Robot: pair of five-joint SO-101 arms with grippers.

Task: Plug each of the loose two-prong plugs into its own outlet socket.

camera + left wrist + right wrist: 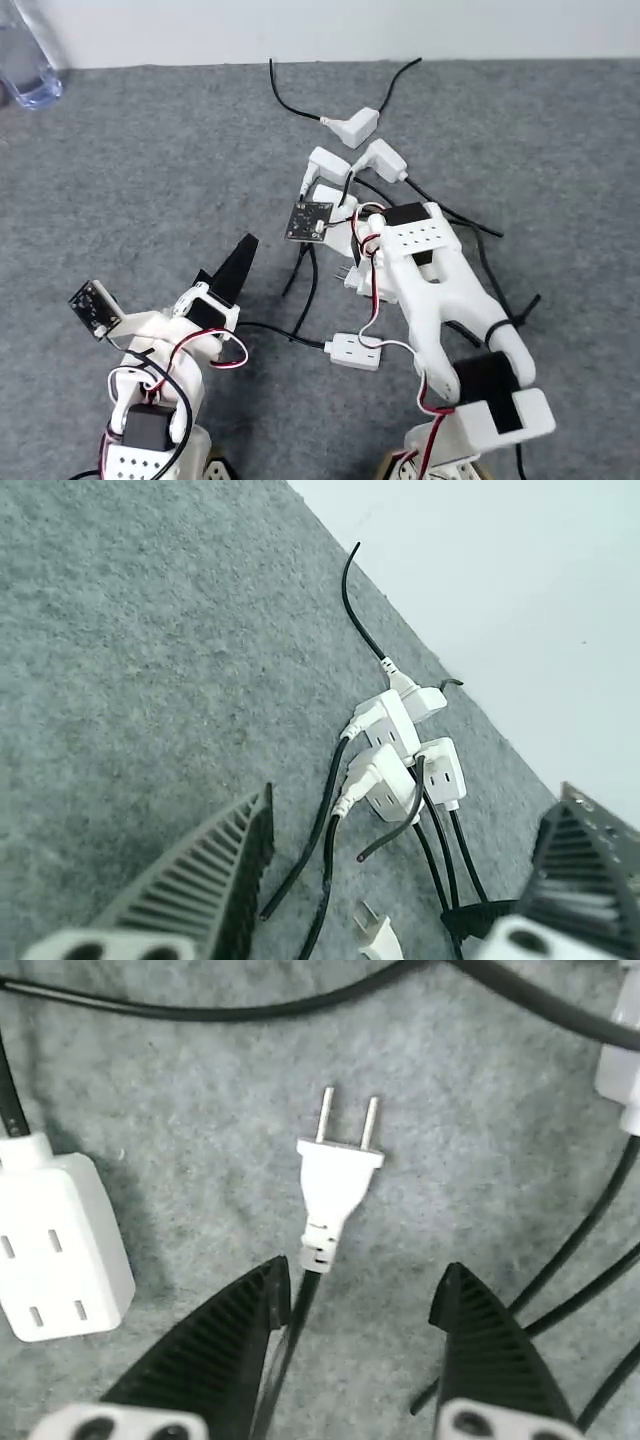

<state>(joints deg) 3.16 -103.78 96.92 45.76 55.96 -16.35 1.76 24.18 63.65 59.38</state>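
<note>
Right arm point(440, 290) is stretched over the middle of the grey table point(130, 180). Right jaws are open and empty, with 1 finger point(225, 1345) on each side of the cord end of a loose white 2-prong plug point(338, 1175). The plug lies flat on the table, prongs pointing away from the jaws, and neither finger touches it. Its black cord point(290, 1345) runs back between the fingers.

A white outlet block point(55, 1245) sits just beside that plug, sockets facing up. 2 slot pairs are visible, both unoccupied, and it's apart from the plug.

Left arm point(160, 340) sits at the near left corner of the table. Left jaws are wide open and hold nothing, over bare table.

Further out, near the far edge, there's a bunch of white outlet heads point(400, 760) on black cords, close together but with gaps between them. Some outlets in that bunch are already mated.

A clear container point(25, 70) stands at the far left corner, well apart from everything else
</note>
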